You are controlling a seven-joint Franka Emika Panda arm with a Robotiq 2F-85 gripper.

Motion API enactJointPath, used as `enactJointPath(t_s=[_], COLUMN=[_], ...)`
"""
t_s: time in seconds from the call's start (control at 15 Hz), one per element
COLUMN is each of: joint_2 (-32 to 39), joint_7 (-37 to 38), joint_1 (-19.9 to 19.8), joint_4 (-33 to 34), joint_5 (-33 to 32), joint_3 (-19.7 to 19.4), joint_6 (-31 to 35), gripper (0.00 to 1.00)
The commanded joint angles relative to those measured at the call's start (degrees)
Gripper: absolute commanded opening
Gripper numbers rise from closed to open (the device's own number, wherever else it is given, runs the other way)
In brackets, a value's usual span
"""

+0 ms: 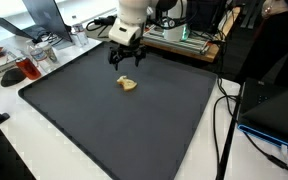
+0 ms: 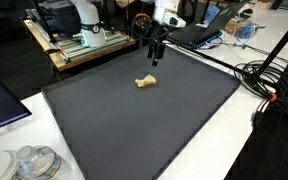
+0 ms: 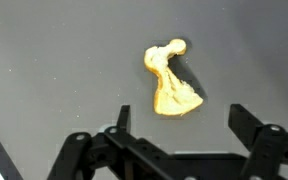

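Observation:
A small yellow, crumpled-looking object lies on the dark grey mat; it also shows in both exterior views. My gripper hangs above the mat just behind the object, its jaws wide apart and nothing between them. In both exterior views the gripper points down from the white arm, clear of the yellow object and not touching it.
The mat lies on a white table. A clear container and red items stand off one corner. A wooden rack with equipment, a laptop and black cables lie round the edges. Plastic cups sit near a front corner.

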Motion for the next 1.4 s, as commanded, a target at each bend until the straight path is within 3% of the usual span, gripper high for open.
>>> enactJointPath(t_s=[0.0,0.2,0.33,0.53,0.6,0.67,0.8,1.07,1.13,1.33], joint_2=[-5.40,-6.57,-6.71,-6.34,-6.16,-5.71,-4.89,-3.58,-3.45,-3.01], joint_7=[-8.32,-20.41,-29.56,-42.81,-47.06,-51.69,-60.23,-76.75,-81.11,-90.92], joint_1=[-3.75,-7.64,-12.35,-16.27,-14.96,-18.57,-21.59,-25.94,-22.63,-21.87], joint_4=[-6.39,-9.00,-10.27,-10.69,-10.64,-10.47,-9.86,-8.90,-8.59,-8.79], joint_5=[7.19,17.77,25.59,36.68,40.13,43.52,50.15,62.80,66.84,74.20], joint_3=[-1.34,-1.53,1.49,3.04,1.15,4.24,6.72,8.76,4.79,1.87], joint_6=[6.97,12.71,14.86,14.56,14.57,14.46,14.57,12.67,11.63,8.43], gripper=[1.00,1.00,1.00,1.00,1.00,1.00,1.00,1.00,1.00,1.00])
